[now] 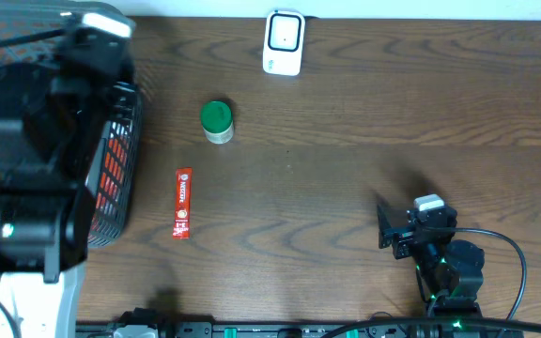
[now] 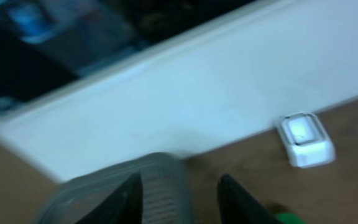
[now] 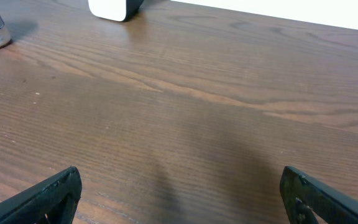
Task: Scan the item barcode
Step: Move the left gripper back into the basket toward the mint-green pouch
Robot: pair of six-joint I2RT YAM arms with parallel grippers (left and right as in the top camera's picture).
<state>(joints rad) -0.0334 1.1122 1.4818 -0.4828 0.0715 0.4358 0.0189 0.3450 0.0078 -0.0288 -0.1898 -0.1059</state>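
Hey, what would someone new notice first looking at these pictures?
The big grey plastic basket at the table's left edge, with the left arm looming over it. Then the green-lidded jar and red packet mid-table, and the white scanner at the far edge.

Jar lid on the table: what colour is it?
The lid is green, seen best in the overhead view.
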